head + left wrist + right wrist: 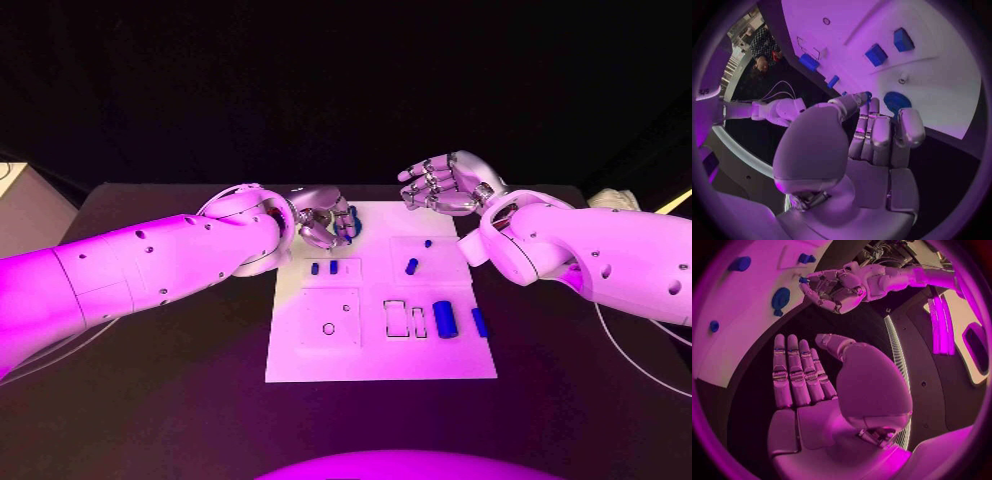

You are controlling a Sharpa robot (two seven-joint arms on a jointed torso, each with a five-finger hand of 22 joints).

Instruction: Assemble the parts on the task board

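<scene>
The white task board (378, 350) lies mid-table. My left hand (323, 220) hovers over its far left corner and pinches a small blue part (346, 237) between thumb and fingertip; the same part (867, 95) shows at the thumb tip in the left wrist view, just above a round blue disc (896, 101) on the board. My right hand (447, 185) floats beyond the board's far right corner, fingers apart, holding nothing; its flat fingers (795, 372) are bare. Several blue parts sit on the board: two small ones (325, 268), a peg (411, 266), two cylinders (444, 319).
Empty cut-outs (329, 318) and slots (397, 318) mark the board's near half. A pale object (613, 198) lies at the table's far right edge and a light box (15, 205) stands off the left side. Black table (173, 400) surrounds the board.
</scene>
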